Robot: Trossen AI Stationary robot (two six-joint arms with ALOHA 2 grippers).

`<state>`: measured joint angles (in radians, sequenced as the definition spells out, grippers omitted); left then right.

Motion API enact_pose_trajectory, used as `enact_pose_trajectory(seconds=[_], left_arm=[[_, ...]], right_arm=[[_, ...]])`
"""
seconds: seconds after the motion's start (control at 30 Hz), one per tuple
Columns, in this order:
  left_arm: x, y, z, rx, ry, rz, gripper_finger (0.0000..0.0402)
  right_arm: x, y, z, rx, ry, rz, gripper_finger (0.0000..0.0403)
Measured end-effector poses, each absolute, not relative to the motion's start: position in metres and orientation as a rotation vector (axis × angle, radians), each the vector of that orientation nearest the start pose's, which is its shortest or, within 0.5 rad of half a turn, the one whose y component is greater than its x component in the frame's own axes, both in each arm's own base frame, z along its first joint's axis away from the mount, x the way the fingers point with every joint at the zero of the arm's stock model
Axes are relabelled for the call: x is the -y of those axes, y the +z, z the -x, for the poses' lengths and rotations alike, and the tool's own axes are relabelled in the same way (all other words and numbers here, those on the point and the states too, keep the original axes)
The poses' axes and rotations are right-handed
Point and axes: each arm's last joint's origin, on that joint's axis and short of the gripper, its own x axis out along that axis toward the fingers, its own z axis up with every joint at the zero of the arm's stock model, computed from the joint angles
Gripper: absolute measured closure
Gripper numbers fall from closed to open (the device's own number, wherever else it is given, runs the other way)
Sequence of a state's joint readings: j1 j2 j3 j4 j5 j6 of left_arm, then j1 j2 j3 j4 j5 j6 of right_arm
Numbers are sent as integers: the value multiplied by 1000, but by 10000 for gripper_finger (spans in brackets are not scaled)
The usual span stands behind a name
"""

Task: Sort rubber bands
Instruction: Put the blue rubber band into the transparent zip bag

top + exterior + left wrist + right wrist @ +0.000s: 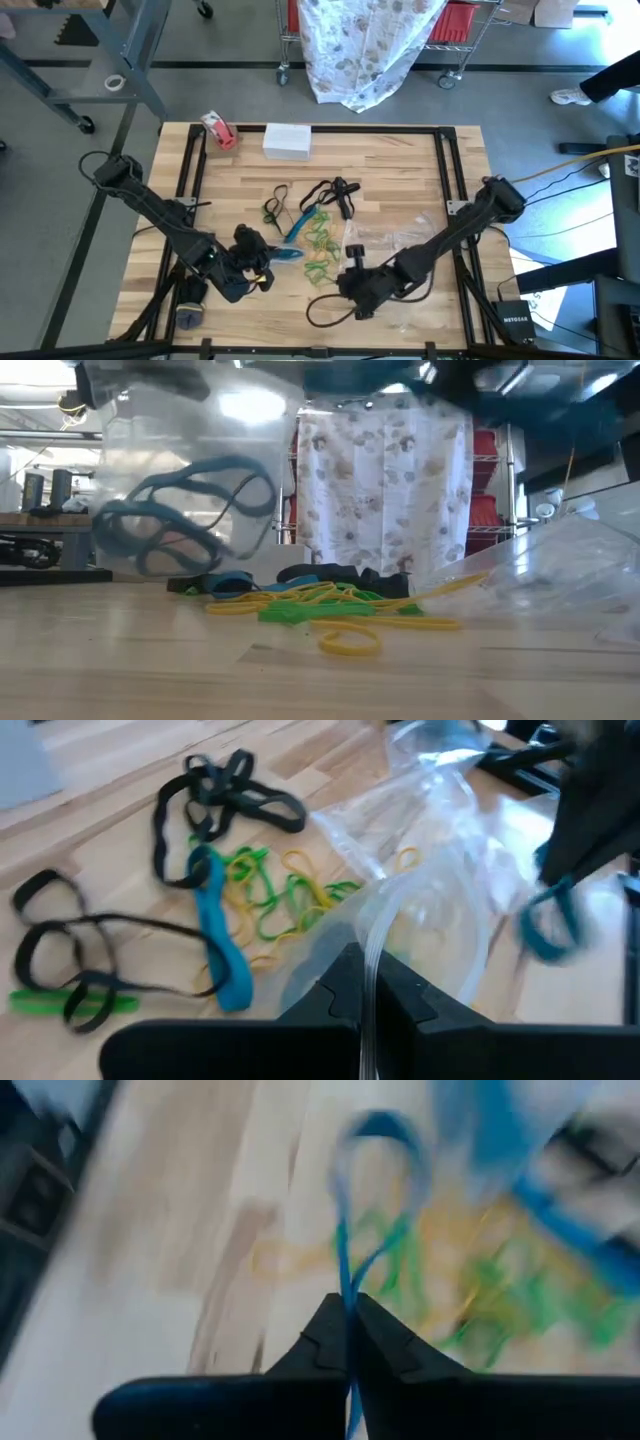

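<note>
**Both grippers pinching: one has a bag, one has a blue band**

From above, the light wooden tabletop (400,170) fills the middle of the frame. The pile of thin, floppy rubber bands in black, blue, green and yellow (312,228) lies near the centre. The left gripper (256,262) sits at the lower left of the pile, close to a blue band. The right gripper (353,258) sits at the lower right of the pile, next to the crinkly clear plastic bags (385,240). In the upper left of the table are a red-and-white tape roll (218,130) and a small white box (287,140).

From table height, the yellow and green bands lie flat in the lower middle of the frame. A clear plastic bag (190,490) hangs in the upper left, with blue bands (185,520) showing through it (blurry). A flowery white cloth (385,485) hangs in the room behind.

In the left wrist view, the left gripper's dark fingers (340,990) are pressed together on the edge of a clear bag, at the bottom middle. Black bands (225,800) lie in the upper left, and a long blue band (222,945) lies beside green and yellow ones in the middle.

In the right wrist view, the right gripper's fingers (325,1335) are pressed together on a thin blue rubber band (372,1190), which loops up the middle of the frame. Blurry green and yellow bands lie on the right.
</note>
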<state>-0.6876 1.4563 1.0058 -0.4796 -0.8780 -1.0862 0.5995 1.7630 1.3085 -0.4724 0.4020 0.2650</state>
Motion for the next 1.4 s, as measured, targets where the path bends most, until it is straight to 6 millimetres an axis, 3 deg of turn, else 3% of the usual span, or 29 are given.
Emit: enact_pose_trajectory(seconds=[0.1,0.3,0.6,0.9,1.27,1.4], left_arm=[[168,246,-239,-451,461,390,401],[172,252,-244,-413,413,391,401],[177,259,-248,-361,358,393,402],[179,262,-249,-337,341,409,402],[184,275,-244,-285,292,425,401],[183,278,-242,-279,290,421,401]], right_arm=[[-201,267,-327,-641,76,229,401],[-193,300,-359,-280,126,277,401],[-169,304,-390,-69,212,328,401],[-165,289,-398,-110,234,343,402],[-162,266,-392,-355,264,408,402],[-159,257,-388,-456,202,418,402]])
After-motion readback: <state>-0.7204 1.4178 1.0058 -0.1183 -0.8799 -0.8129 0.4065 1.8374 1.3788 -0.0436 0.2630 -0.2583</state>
